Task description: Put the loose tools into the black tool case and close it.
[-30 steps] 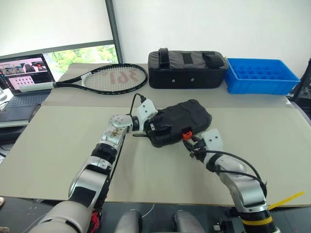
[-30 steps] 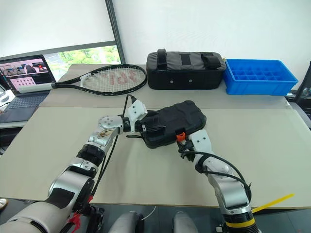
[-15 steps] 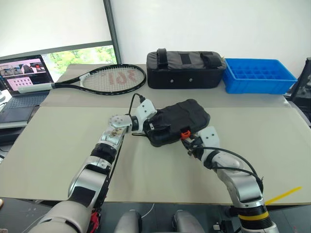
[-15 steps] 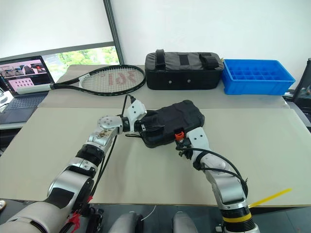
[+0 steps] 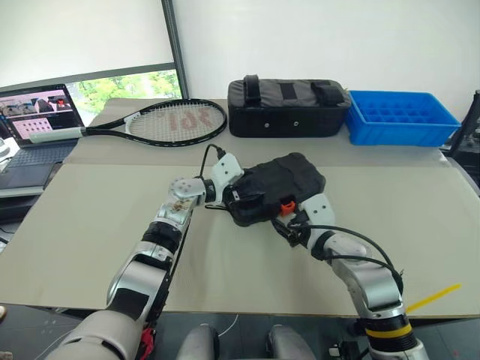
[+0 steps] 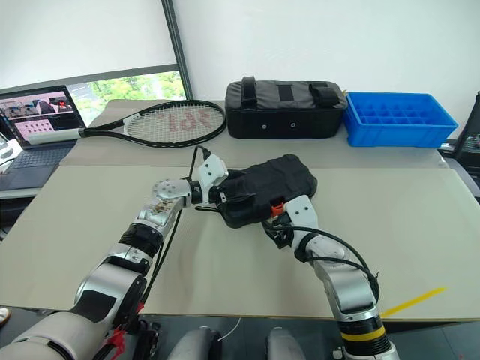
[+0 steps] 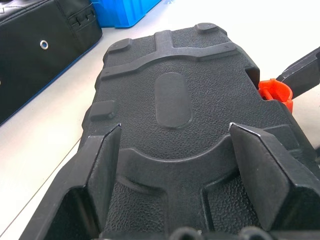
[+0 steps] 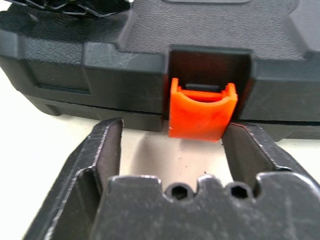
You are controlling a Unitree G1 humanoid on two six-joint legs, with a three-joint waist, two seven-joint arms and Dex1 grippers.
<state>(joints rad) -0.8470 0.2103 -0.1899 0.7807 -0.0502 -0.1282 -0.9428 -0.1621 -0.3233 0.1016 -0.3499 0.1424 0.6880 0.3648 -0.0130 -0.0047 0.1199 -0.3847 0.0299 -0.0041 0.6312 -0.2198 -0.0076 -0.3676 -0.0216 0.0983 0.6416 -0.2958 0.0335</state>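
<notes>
**Grippers at the closed case**

Your right gripper (image 8: 172, 150) stands with fingers apart just before the orange latch (image 8: 202, 113); your left gripper (image 7: 175, 150), spread wide, presses the black tool case (image 5: 276, 186) mid-worktop. Closed lid hides its contents. Racket (image 5: 161, 118), fabric bag (image 5: 289, 106) and blue crate (image 5: 401, 116) line the far edge.

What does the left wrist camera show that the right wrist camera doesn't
Left wrist view: the tool case's ribbed lid from above, with the left claw spread across it, plus the black fabric bag and blue crate behind. Right wrist view: the case's front edge, with the right claw open just below the latch, one finger at each side. Both show the closed tool case and its orange latch.
</notes>
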